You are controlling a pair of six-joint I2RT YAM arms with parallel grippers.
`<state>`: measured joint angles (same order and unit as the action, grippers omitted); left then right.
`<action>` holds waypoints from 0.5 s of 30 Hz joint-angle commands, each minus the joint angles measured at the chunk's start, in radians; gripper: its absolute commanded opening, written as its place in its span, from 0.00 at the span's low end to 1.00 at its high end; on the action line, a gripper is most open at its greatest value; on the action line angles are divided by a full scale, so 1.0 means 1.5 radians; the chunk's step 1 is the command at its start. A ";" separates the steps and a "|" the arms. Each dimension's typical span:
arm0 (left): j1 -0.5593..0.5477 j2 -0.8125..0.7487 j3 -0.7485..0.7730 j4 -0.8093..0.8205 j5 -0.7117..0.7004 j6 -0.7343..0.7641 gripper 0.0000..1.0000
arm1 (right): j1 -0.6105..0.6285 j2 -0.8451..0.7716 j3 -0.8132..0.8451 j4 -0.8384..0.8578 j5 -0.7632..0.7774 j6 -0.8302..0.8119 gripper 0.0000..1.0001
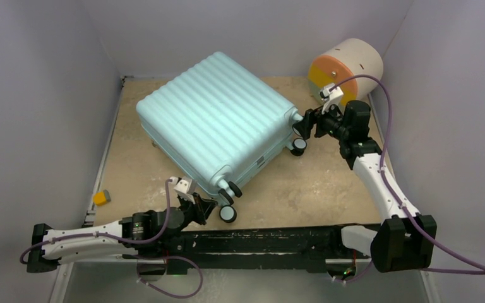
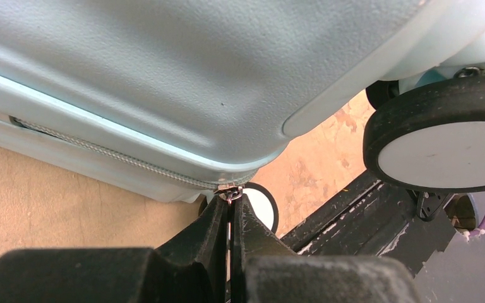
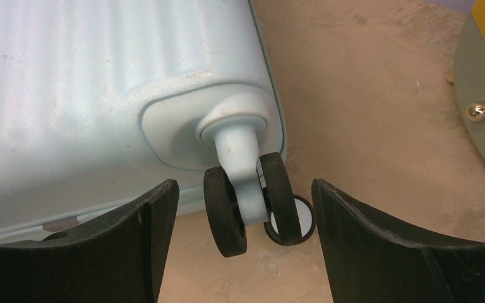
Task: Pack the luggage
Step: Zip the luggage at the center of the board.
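I found the luggage (image 1: 215, 120) closed, flat on the middle of the table (image 1: 328, 189), lying diagonally, with its wheeled end pointing near-right and its length running far-left. My left gripper (image 2: 230, 211) pinched the zipper pull (image 2: 230, 192). The right gripper (image 3: 243, 243) gaped around a wheel (image 3: 226, 211) without touching it.

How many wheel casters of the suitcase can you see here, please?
4 casters: two at the luggage's far-right corner, stacked; two at its near corner. None seems hidden.
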<state>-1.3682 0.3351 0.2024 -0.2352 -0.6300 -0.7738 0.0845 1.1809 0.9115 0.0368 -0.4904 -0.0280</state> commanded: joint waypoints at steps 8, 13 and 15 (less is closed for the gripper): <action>-0.007 0.034 0.022 0.052 0.048 0.019 0.00 | -0.002 0.027 0.017 -0.005 0.033 -0.041 0.72; -0.007 0.067 0.040 0.047 0.058 0.024 0.00 | -0.001 0.060 0.048 -0.006 0.055 -0.058 0.67; -0.008 0.080 0.043 0.050 0.062 0.022 0.00 | 0.000 0.067 0.054 -0.009 0.053 -0.059 0.65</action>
<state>-1.3685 0.4225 0.2180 -0.2001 -0.6170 -0.7547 0.0875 1.2701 0.9295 0.0113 -0.4561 -0.0795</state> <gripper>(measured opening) 0.031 0.669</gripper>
